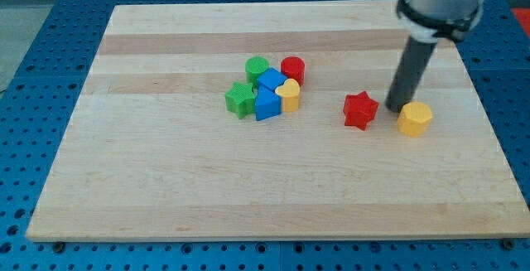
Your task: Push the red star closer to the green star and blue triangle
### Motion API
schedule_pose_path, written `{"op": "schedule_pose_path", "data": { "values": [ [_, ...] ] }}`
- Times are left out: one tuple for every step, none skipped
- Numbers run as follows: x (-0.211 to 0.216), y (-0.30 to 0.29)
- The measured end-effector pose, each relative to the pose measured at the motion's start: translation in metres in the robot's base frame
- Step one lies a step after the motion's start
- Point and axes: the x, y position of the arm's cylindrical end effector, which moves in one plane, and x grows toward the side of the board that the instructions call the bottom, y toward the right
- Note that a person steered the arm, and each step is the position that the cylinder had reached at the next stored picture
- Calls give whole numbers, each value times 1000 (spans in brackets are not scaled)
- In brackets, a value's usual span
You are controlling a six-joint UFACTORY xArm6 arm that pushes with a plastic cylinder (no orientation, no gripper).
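Observation:
The red star [360, 109] lies right of the board's middle. The green star [239, 99] sits at the left of a tight cluster, touching the blue triangle [267, 105] on its right. My tip [393, 108] rests on the board just right of the red star, with a small gap to it, and right beside the left side of a yellow hexagon block [415, 118]. The red star is well apart from the cluster, to its right.
The cluster also holds a green cylinder [257, 69], a blue block [271, 79], a red cylinder [292, 70] and a yellow heart [289, 94]. The wooden board [166, 188] lies on a blue perforated table.

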Motion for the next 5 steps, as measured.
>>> {"op": "schedule_pose_path", "data": {
  "values": [
    [4,-80],
    [31,-63],
    [57,-43],
    [47,-109],
    [39,-184]
  ]
}}
